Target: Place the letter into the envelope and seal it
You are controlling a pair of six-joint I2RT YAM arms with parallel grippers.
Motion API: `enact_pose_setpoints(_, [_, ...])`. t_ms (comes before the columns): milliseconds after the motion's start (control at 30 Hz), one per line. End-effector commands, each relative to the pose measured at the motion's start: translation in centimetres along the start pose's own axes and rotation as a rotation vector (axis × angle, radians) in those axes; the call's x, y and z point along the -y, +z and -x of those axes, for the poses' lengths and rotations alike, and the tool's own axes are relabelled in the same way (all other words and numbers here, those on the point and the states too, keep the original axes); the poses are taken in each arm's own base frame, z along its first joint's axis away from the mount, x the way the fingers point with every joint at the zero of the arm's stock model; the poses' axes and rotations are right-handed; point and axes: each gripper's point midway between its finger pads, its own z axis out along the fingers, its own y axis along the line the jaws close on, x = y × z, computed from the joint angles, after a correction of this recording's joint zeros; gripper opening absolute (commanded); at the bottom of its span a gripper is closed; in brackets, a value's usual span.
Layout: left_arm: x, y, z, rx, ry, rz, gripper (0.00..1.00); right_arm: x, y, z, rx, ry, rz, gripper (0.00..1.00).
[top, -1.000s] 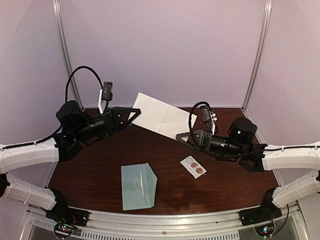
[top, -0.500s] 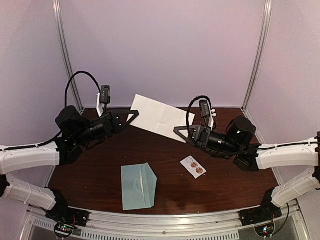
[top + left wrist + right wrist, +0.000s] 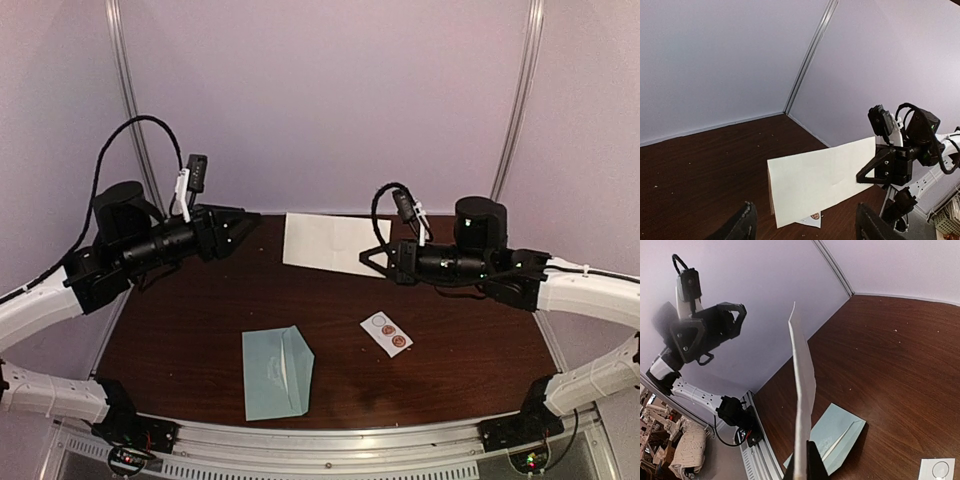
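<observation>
While right claw point(image 3: 367, 262) pinches letter point(image 3: 325, 242) | left claw point(image 3: 248, 226) agape, apart | right wrist alone: letter edge-on

Pale lilac walls point(image 3: 330, 90), silvery corner posts point(image 3: 128, 100), dark brown wood-grain table point(image 3: 200, 320), metal rail point(image 3: 330, 440) along near edge

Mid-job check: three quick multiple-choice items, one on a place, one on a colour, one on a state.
1. Where is the envelope? A on the table near the arm bases; B by the back wall; C off the table.
2. Its colour? A red; B pale teal; C black.
3. The letter is: A flat on the table; B inside the envelope; C pinched by the right gripper.
Answers: A, it lies flat near the front; B, its paper is teal-green; C, shut jaws hold its edge aloft.
</observation>
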Motion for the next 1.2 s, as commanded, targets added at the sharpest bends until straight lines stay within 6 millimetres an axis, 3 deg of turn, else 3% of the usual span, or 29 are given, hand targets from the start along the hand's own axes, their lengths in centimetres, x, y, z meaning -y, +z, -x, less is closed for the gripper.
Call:
enact_pose_setpoints(0, [-0.9,0.3,-1.8,-0.182,0.176,0.053,0.69,1.8,-0.9,-4.9,-0.296,-0.07,-0.092,0.0])
enact_pose_setpoints(333, [4.4,3.7,-8.3,-0.472,0.252,-0.263,0.66,-1.1,-1.1,-7.7,-0.496,-0.101,0.05,0.0])
enact_pose_setpoints(533, [6.2,4.7,-10.6,-0.545,0.256,-0.353,0.61,-1.4,-1.0,-8.8,-0.557,-0.104,0.073,0.0])
enact_pose_setpoints(700, [6.4,5.2,-11.9,-0.587,0.253,-0.378,0.5,-1.7,-0.9,-9.0,-0.573,-0.106,0.089,0.0])
enact_pose_setpoints(1167, [6.8,5.5,-14.4,-0.651,0.233,-0.422,0.3,-1.9,-0.7,-9.0,-0.585,-0.114,0.1,0.0])
